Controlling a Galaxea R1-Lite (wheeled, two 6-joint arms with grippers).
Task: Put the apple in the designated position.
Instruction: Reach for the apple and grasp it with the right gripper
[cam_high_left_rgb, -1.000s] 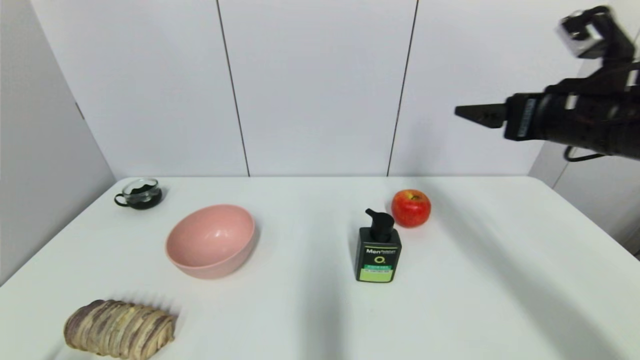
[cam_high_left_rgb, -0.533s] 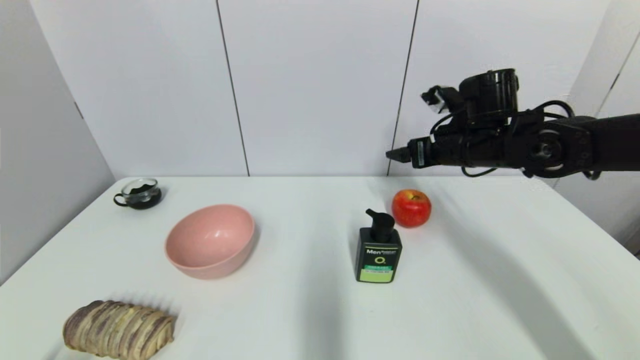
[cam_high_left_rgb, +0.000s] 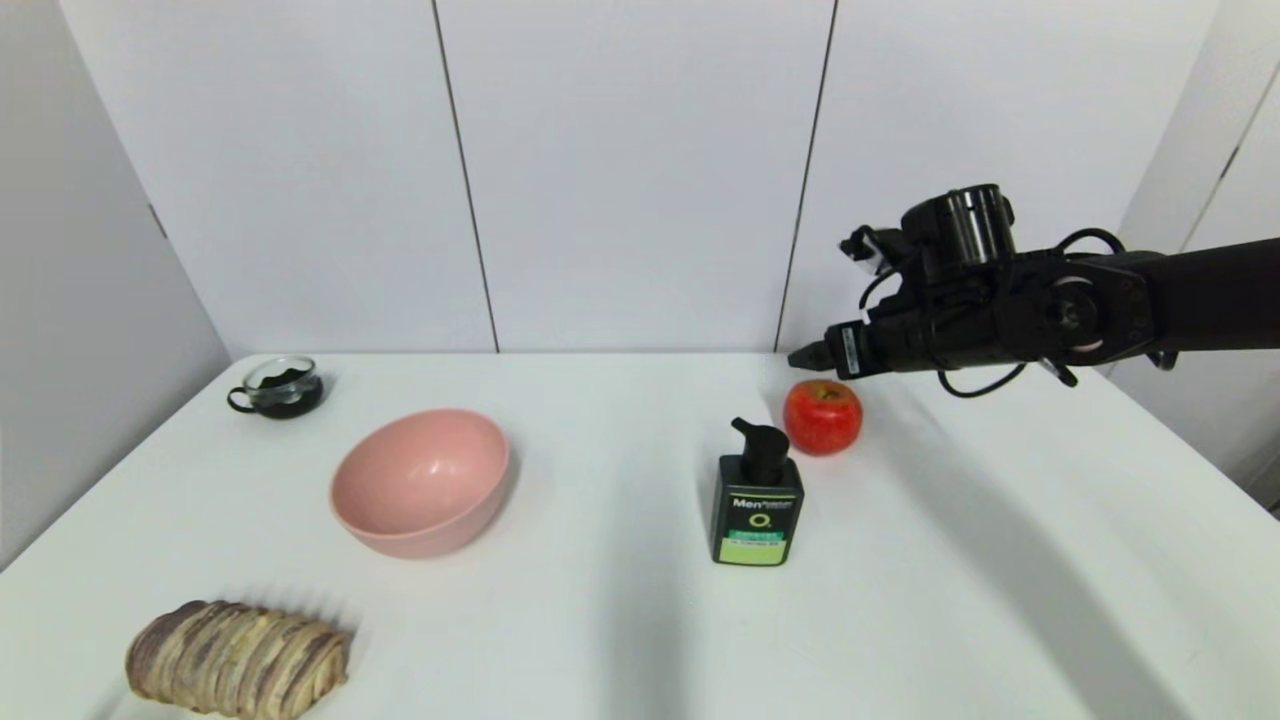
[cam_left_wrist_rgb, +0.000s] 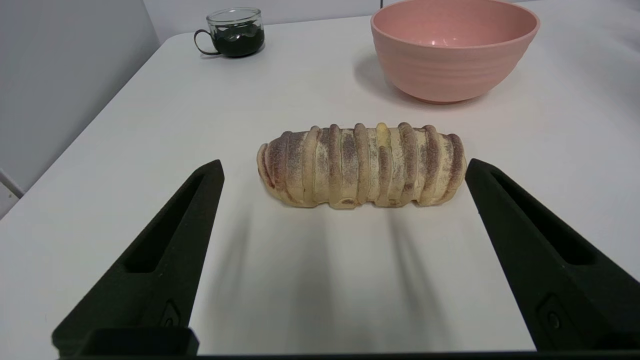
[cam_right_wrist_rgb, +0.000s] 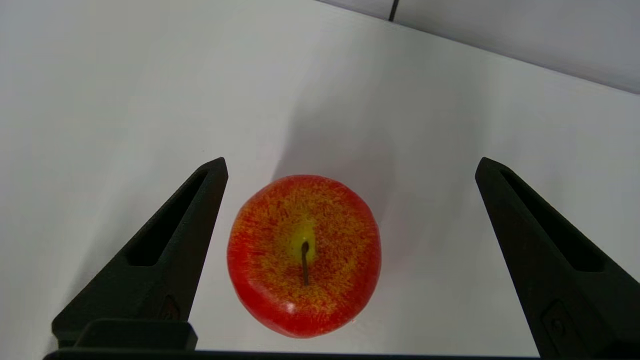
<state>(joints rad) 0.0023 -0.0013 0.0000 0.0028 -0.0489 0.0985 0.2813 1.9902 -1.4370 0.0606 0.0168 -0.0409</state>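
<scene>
Nearest the robot, at the front left of the white worktop (cam_high_left_rgb: 950, 600), lies a ridged brown loaf of bread (cam_high_left_rgb: 238, 658). The left pincer (cam_left_wrist_rgb: 345, 170) hangs low just in front of it, fingers spread wide apart with nothing between them, the loaf lying crosswise beyond the tips.

A little farther in sits the pink bowl (cam_high_left_rgb: 421, 480), upright, its rim facing up. To the right of it, well apart, stands a dark pump bottle (cam_high_left_rgb: 757, 499) with a green label, its nozzle pointing left.

Just behind and to the right of the bottle rests the apple (cam_high_left_rgb: 822, 416), red with a yellow blush round its short stem, stem up, on bare worktop toward the back right. It does not touch the bottle.

The right pincer (cam_high_left_rgb: 806, 354) is poised just above the apple, the black arm reaching in from the right side. From the wrist its two fingers (cam_right_wrist_rgb: 165, 245) stand released, wide apart, with the apple (cam_right_wrist_rgb: 304, 254) between them but touching neither.

At the far left corner a small glass cup (cam_high_left_rgb: 279, 387) with a dark lower part stands by the wall.
</scene>
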